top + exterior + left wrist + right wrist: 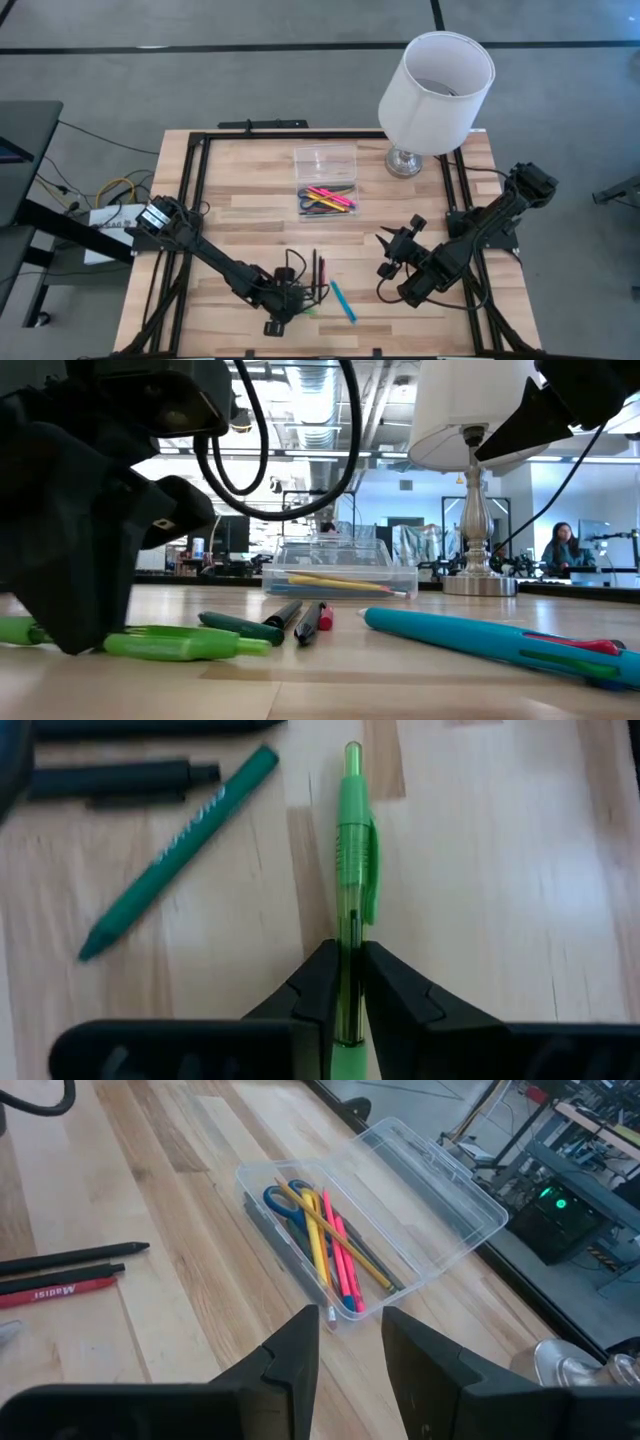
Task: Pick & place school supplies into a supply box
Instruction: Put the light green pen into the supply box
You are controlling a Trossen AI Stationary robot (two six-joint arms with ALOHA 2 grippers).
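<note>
The clear supply box [326, 198] lies open, lid [325, 160] flat on the table behind it. Inside are blue-handled scissors [283, 1198], yellow pencils and pink markers [341, 1255]. Near the table's near edge lie black and red pens [317, 268], a dark green pen [180, 850], a blue pen [343, 301] and a light green pen [352, 850]. My left gripper [350, 990] is down at the light green pen and shut on it. My right gripper [347, 1342] hangs open above the table, right of the box and nearer than it. My left gripper pinches the light green pen's clear barrel [350, 935] between its two fingers, away from the clip end. The fingers come from above and stand on either side of the pen, across it. The pen [185, 645] lies flat on the table, one end [15, 630] sticking out behind the gripper.
A white-shaded lamp [437, 90] stands on its metal base [404, 160] at the far right corner, close to the box. Black rails [195, 190] frame the tabletop. A person sits in the room beyond the table [560, 545]. Bare wood lies between the box and the loose pens.
</note>
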